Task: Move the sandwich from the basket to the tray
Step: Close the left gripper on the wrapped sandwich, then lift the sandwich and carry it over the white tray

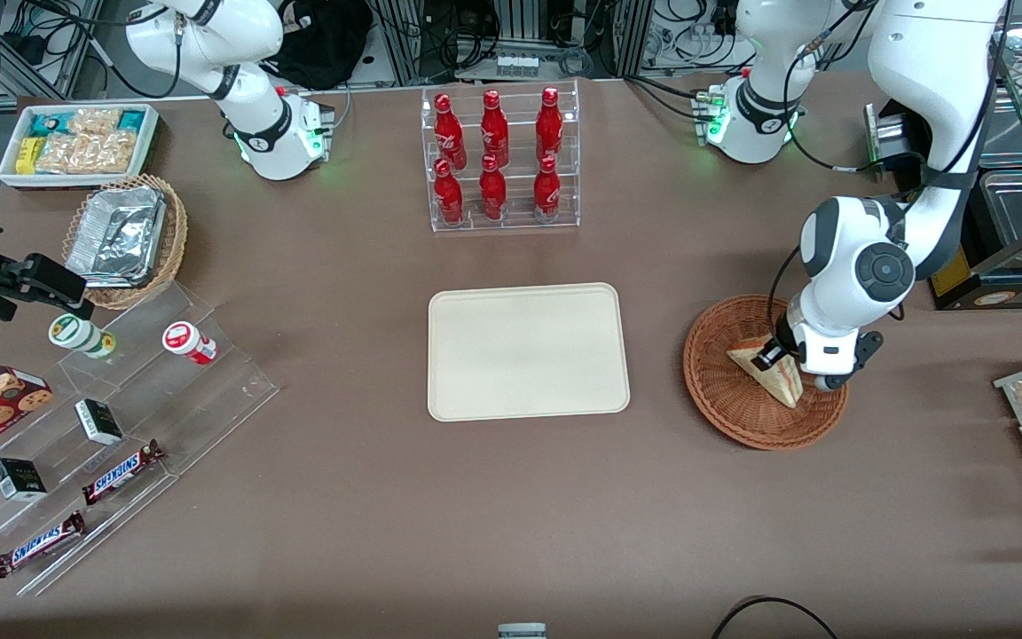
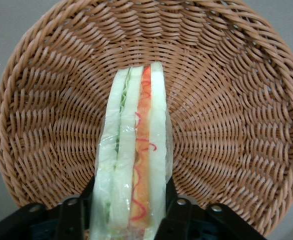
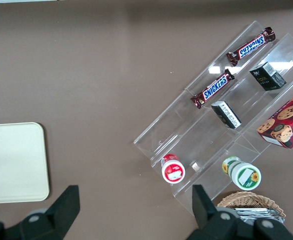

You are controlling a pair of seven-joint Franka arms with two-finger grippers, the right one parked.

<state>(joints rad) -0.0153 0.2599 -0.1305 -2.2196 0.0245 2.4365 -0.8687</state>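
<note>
The claw [image 2: 129,212] is sitting in the basket [image 1: 724,395], its fingers [image 2: 179,217] closing on both sides of the sandwich [image 2: 134,150]. The tray [image 1: 527,351] is lying nearby on the worktop [image 1: 511,515].

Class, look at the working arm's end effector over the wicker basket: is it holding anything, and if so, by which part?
The end effector is down in the basket, its fingers closed on the sandwich, gripping its two flat bread faces at one end.

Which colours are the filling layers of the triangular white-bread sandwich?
Red-orange and green between pale bread of the sandwich, held by the gripper; clearest in the left wrist view.
</note>
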